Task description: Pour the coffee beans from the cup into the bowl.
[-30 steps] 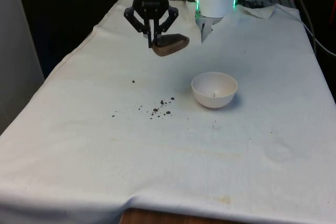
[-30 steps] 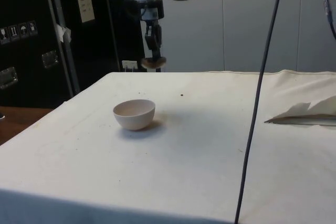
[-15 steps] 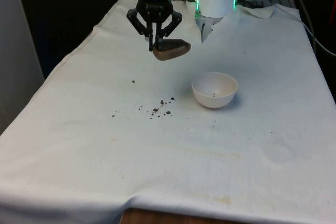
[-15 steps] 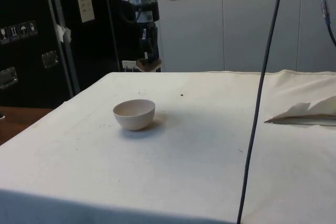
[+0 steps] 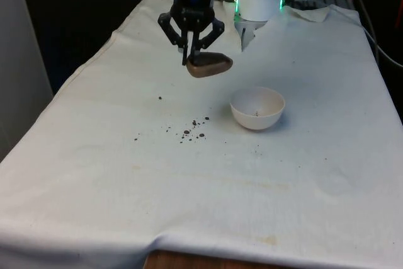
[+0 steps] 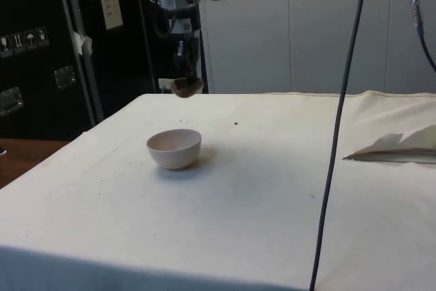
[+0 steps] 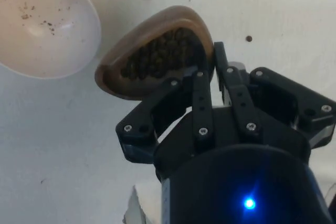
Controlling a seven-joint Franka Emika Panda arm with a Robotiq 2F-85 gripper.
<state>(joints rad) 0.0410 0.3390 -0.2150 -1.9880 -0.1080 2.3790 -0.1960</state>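
End effector (image 5: 194, 55): clamps our brown cup's (image 5: 208, 65) rim, upper centre of the front view, kept level so beans stay in.
Bowl (image 5: 257, 108): white, right of centre on the desk (image 5: 189, 200), awaiting our pour.
Spilled beans (image 5: 192, 129): scattered left of it.

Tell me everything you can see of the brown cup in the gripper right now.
The small brown cup looks wooden, shallow and oval-rimmed, with dark coffee beans heaped inside. The black two-finger gripper pinches its rim from above, holding it in the air over the white cloth, clear of the white round bowl. Nothing else touches it. It sits between the bowl and the scattered spilled beans on the cloth, towards the far end.
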